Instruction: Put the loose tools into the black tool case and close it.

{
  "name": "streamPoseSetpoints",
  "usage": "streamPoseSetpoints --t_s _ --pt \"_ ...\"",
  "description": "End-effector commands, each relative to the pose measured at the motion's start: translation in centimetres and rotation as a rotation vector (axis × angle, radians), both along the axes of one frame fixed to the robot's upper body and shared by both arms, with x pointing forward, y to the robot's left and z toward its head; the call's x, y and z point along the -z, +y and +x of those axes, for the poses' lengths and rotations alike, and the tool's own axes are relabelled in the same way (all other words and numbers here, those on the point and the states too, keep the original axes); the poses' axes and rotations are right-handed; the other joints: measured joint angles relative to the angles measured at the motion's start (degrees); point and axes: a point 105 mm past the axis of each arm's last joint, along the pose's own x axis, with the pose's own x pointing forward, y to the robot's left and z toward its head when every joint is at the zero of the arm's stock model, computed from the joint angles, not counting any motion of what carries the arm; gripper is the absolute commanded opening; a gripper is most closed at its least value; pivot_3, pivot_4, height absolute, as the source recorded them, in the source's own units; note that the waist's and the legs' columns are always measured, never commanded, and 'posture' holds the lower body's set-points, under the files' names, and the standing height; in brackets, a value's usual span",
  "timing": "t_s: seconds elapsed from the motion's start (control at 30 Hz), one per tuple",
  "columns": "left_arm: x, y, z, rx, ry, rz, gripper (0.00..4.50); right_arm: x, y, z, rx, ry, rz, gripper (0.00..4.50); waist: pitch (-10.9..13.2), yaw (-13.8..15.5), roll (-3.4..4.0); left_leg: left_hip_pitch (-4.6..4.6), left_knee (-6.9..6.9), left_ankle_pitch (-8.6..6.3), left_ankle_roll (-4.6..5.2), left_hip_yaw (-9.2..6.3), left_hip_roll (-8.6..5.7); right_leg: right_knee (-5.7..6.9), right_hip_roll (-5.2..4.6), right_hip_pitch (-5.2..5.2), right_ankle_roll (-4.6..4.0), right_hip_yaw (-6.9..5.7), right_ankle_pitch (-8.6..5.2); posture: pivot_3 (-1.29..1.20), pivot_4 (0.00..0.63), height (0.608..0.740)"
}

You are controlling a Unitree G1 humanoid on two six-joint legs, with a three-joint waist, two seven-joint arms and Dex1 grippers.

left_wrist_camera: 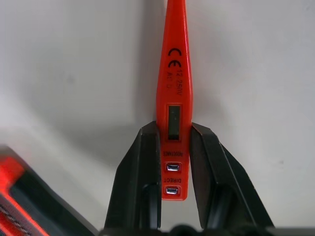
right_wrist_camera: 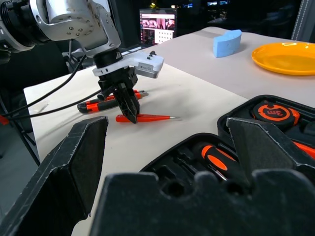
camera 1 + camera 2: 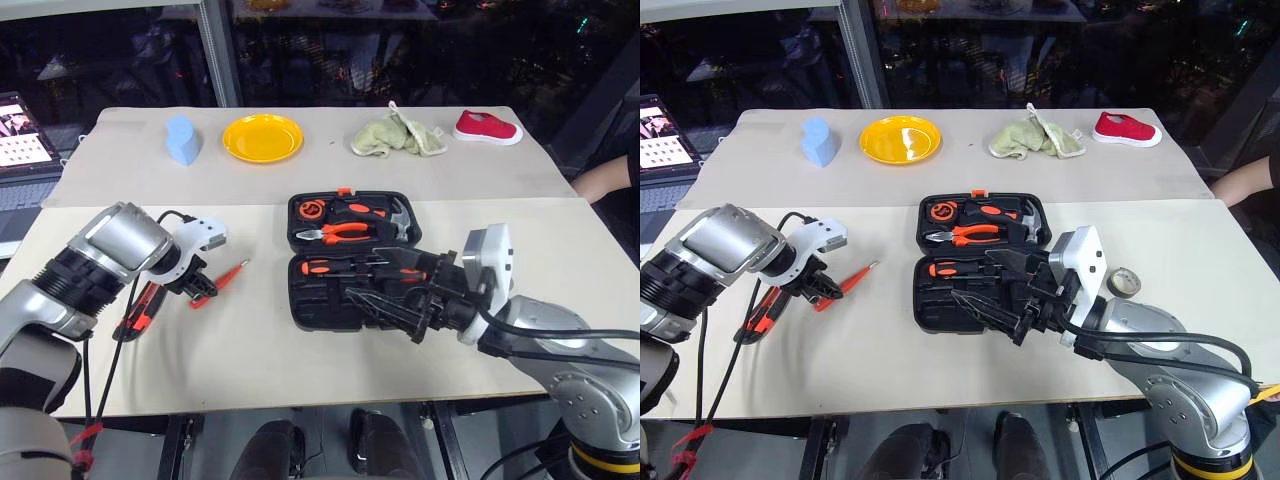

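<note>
On the near table, left of the open black tool case [image 3: 345, 262], lies the slim orange tester screwdriver [image 3: 230, 273], flat on the surface, tip pointing right toward the case, butt end pinched between the 2 black fingers of the left gripper [image 3: 201, 290], pads pressed on both flat sides as seen from the left wrist. Not yet lifted, by the look of the right wrist view. Just left of that, untouched on the table, the orange-and-black utility knife [image 3: 140, 312]. A little right of the case, well in from the table edge, the small grey-black tape roll [image 3: 1124, 283], also loose. Already seated in the near half of the case, 2 screwdrivers with black-orange handles [image 3: 345, 268], though partly hidden behind the right gripper [image 3: 385, 300], so possibly not fully in their recesses. Right gripper hovering level over the near half of the case, jaws spread wide, holding nothing. Left to do: 3 tools in, lid shut. Tester itself: thin, tapering, glossy orange plastic with small printed markings, a dark window and 2 small metal contacts near the butt.
</note>
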Motion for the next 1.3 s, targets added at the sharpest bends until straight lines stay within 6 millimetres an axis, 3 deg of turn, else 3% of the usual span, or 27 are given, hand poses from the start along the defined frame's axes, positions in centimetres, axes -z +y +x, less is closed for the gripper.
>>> streamPoseSetpoints --t_s 0.03,0.17,0.27,0.37,0.47,0.6,0.83,1.3 --pt "-3.7 -0.5 2.3 0.266 -0.217 0.021 0.38 -0.2 -0.7 -0.6 -0.003 -0.022 -0.039 4.50 0.00 0.04 -0.01 -0.04 0.05 0.00 0.00 -0.01 0.02 -0.02 -0.01 -0.01 -0.01 0.00 0.01 0.00 0.150 0.740" --pt "-6.5 -3.8 2.9 0.566 -0.347 -0.063 0.38 0.4 -1.8 -0.7 0.024 0.009 -0.090 4.50 0.01 0.18 -0.02 -0.36 0.25 -0.06 0.09 -0.02 0.04 -0.05 -0.23 -0.16 -0.04 0.00 0.03 0.00 0.150 0.740" --pt "-7.3 -7.5 1.6 0.817 -0.357 -0.163 0.38 1.3 -3.1 0.0 0.096 0.017 -0.163 4.50 0.01 0.49 -0.02 -0.56 0.52 -0.19 0.30 -0.03 0.02 -0.08 -0.28 -0.20 0.02 -0.11 0.05 0.00 0.150 0.740" --pt "-6.8 -10.7 0.7 0.931 -0.301 -0.212 0.38 1.8 -3.7 0.2 0.132 0.037 -0.189 4.50 0.01 0.44 -0.02 -0.63 0.59 -0.28 0.46 0.00 -0.03 -0.26 -0.22 -0.15 0.18 -0.18 0.12 0.00 0.150 0.740" --pt "-5.6 -15.1 -0.5 1.037 -0.231 -0.224 0.38 1.7 -4.0 0.1 0.178 0.023 -0.210 4.50 0.02 0.76 -0.03 -0.71 0.65 -0.31 0.53 0.02 -0.06 -0.46 -0.09 -0.11 0.35 -0.32 0.22 0.00 0.150 0.740" --pt "-4.7 -17.5 -0.6 1.023 -0.185 -0.183 0.38 1.3 -4.1 -0.1 0.219 0.004 -0.185 4.50 0.01 0.65 -0.03 -0.79 0.72 -0.44 0.79 0.02 -0.06 -0.82 -0.06 0.02 0.55 -0.36 0.34 0.00 0.150 0.740" --pt "-3.3 -19.0 0.1 0.991 -0.165 -0.097 0.38 0.8 -4.2 -0.3 0.277 -0.012 -0.136 4.50 0.01 0.01 -0.02 -0.76 0.73 -0.47 0.84 0.05 -0.04 -0.83 0.03 0.00 0.60 -0.22 0.36 0.00 0.150 0.740" --pt "-1.4 -17.1 1.2 0.863 -0.109 -0.010 0.38 0.5 -4.0 0.3 0.324 -0.052 -0.074 4.50 0.00 -0.20 -0.01 -0.68 0.73 -0.49 0.86 0.05 0.01 -0.75 0.06 -0.01 0.56 -0.11 0.38 0.00 0.150 0.740"
